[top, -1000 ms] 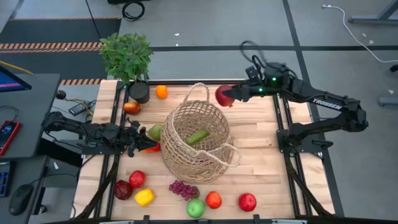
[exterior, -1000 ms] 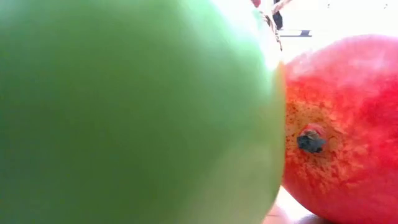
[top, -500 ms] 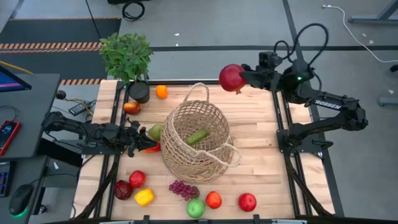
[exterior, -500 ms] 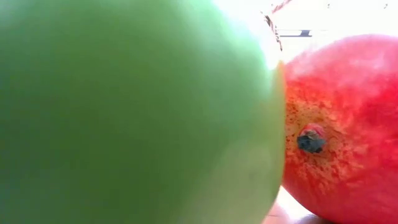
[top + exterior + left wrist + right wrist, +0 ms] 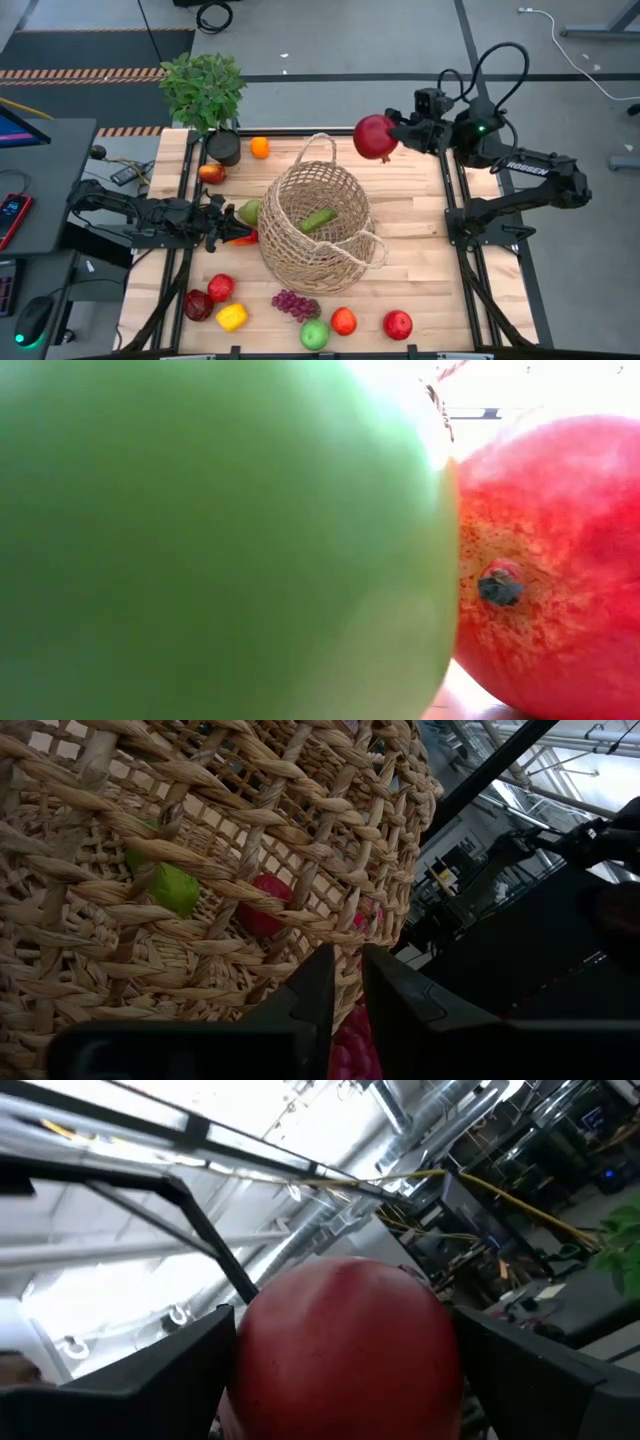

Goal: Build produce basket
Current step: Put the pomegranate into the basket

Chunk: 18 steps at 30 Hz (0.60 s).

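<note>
Right claw (image 5: 398,136) spread wide, gripping dark red fruit (image 5: 374,137)

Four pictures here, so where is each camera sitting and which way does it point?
High view: above, looking straight down at the table, basket and both arms.
Low view: at tabletop height, blocked by a green fruit and red fruit; no arm shows.
Left wrist view: on the left arm, its slightly open left claw against the basket's weave.
Right wrist view: on the right arm, right claw gripping a dark red fruit.
Shared: high view also shows that fruit lifted.
</note>
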### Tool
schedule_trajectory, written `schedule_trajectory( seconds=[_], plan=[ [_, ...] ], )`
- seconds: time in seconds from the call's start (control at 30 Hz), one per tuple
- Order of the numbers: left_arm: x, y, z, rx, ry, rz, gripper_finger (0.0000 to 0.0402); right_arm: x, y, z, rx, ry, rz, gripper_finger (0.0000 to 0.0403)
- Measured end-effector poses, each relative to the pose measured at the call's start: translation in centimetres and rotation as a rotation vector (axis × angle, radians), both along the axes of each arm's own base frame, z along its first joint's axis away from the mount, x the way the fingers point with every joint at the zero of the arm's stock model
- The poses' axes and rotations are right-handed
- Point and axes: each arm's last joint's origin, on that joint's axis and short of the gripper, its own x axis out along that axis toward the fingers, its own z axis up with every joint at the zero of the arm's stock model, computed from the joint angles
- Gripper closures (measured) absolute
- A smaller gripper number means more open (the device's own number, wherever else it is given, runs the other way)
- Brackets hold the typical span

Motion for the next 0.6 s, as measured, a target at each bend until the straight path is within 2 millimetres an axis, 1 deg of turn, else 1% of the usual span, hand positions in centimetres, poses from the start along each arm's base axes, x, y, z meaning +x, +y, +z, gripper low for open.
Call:
schedule_trajectory(
  seconds=[0.17,0.3,0.6],
  plan=[
    [0.0,0.0,0.0,-0.001,0.001,0.0,0.0342,0.8,0.8,-0.5,-0.056,0.016,-0.004,0.0034],
    [0.0,0.0,0.0,-0.001,0.0,0.0,0.0344,1.5,0.8,-1.0,-0.048,0.051,0.0,0.0034],
    [0.0,0.0,0.0,0.0,0.0,0.0,0.0341,2.0,1.5,-1.4,-0.028,0.08,0.047,0.0034]
  ],
)
